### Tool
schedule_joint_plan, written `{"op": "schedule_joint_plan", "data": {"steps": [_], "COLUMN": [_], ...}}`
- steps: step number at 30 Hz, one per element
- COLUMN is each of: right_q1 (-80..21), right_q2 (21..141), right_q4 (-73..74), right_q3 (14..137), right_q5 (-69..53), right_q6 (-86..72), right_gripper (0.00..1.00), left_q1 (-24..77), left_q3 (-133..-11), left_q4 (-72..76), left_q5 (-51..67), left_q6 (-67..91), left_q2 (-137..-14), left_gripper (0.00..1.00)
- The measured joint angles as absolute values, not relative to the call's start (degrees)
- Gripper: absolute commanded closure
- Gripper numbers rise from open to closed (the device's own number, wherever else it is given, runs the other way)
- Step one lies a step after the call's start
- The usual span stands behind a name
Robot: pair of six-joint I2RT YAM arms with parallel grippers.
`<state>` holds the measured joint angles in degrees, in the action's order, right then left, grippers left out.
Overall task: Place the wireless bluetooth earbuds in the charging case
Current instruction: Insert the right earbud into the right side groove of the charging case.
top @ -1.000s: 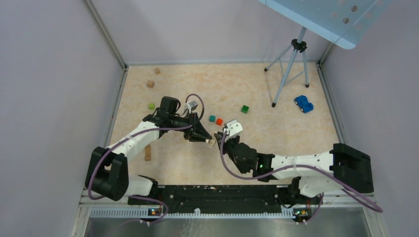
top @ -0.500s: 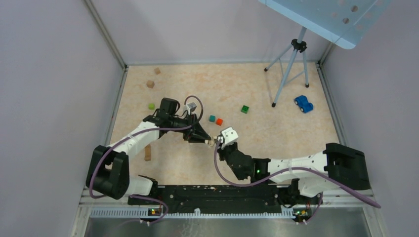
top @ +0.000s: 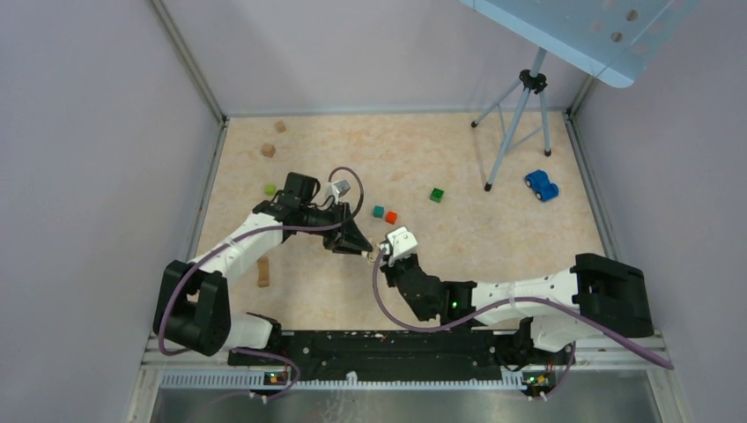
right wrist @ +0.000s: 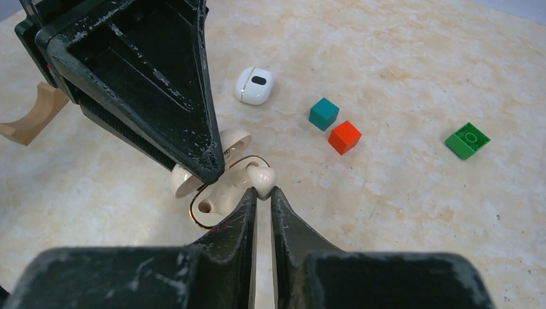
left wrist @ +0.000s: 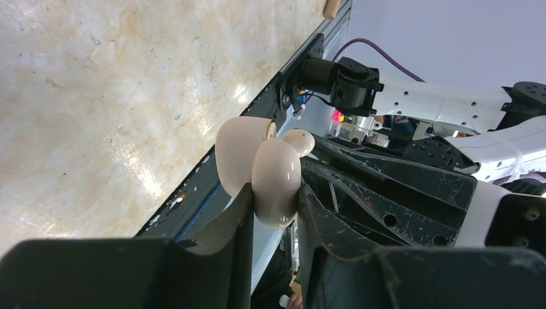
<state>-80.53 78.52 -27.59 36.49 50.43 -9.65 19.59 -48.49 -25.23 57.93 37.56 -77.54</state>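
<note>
From above, my left arm reaches up the left side of the table (top: 458, 159), then bends right and down, so the left gripper (top: 366, 251) ends near the middle. My right arm runs in low from the right, elbow near the front edge, wrist turned up and left. The right gripper (top: 382, 257) meets the left one tip to tip. The case (top: 375, 256) is a cream speck between them.

In the left wrist view, my two fingers are clamped on the case's lower half, one on each side. The lid (left wrist: 239, 154) stands open to the left. A cream bud (left wrist: 299, 141) sits just beside the case's upper edge, resting on a black right finger.

In the right wrist view, my fingers are nearly together, pinching that bud by its lower end. Its rounded head touches the gold-edged rim of the open case. One round socket shows in the case's tray. Whether the bud is seated, I cannot tell. My left finger comes down as a black wedge onto the case.

On the table beyond lies a white piece (right wrist: 254, 85) with a dark oval. I cannot tell whether it is the second bud. To its right are a teal cube (right wrist: 324, 113), a red cube (right wrist: 344, 137) and a green brick (right wrist: 467, 140).
</note>
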Motion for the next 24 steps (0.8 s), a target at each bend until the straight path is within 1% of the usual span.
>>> {"op": "schedule_joint_plan", "data": {"steps": [9,24], "right_q1": [-80.53,-80.62], "right_q2": [78.52,79.18], "right_q4": [-25.61,-24.12], "right_q3": [36.58,38.37], "right_q5": [50.85,50.22], "right_q6": [-11.18,-12.25], "right_gripper": [1.00,1.00], "left_q1": [19.59,19.62], "left_q3": [-49.25,-49.95], "left_q4": [-28.32,-30.15], "left_q5": [56.77,55.64], "left_q6": [32.77,30.13], "left_q2": [-77.32,-76.64], "left_gripper": [1.00,1.00]}}
